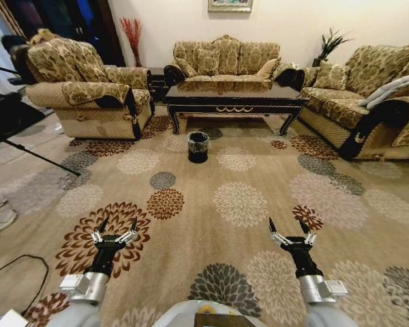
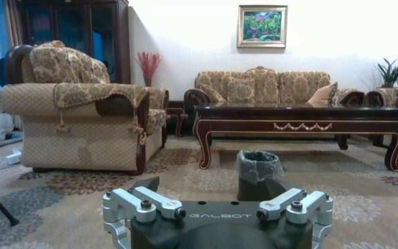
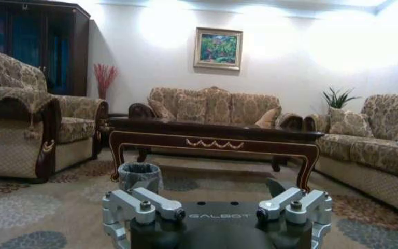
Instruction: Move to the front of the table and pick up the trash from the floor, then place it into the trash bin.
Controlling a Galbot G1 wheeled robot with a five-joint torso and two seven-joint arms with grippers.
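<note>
One trash bin [image 1: 198, 146] before one table [image 1: 235, 100]; two claws open.

trash bin [image 1: 198, 146] before table [image 1: 235, 99], sofa [image 1: 226, 58] behind

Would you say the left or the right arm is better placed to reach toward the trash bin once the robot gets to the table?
Left, marginally. The trash bin stands before the table, slightly toward the left gripper; the right gripper sits farther across. Both are open, empty and far away.
</note>
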